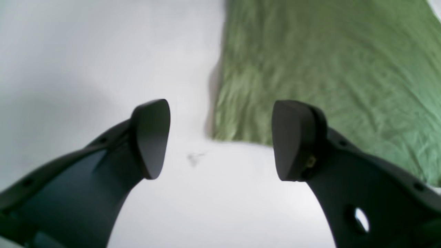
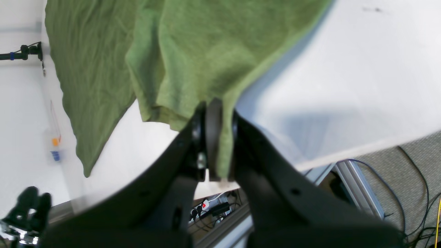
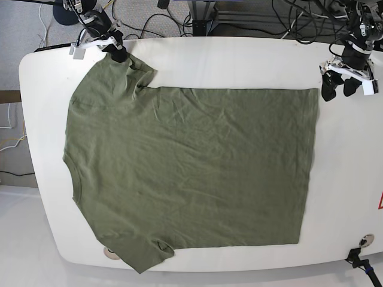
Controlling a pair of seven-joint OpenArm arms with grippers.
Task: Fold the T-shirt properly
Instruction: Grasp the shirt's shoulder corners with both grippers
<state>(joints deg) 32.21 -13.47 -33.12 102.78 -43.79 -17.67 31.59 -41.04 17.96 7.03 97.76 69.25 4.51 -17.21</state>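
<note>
plain olive-green T-shirt [image 3: 191,173], white table [image 3: 239,60], black pincers [image 1: 220,137]

- In the right wrist view the black fingers [image 2: 213,137] are covering the pinched sleeve edge of the T-shirt [image 2: 193,51], and the top edge is cutting the cloth off.
- In the left wrist view the T-shirt [image 1: 327,75] is blurring and running off the top and right edges.
- In the base view the sleeve hem is in plain view over the table's near rim.

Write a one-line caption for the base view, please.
Olive T-shirt spread on white table; right gripper pinches a sleeve, left gripper open beside the hem.
</note>
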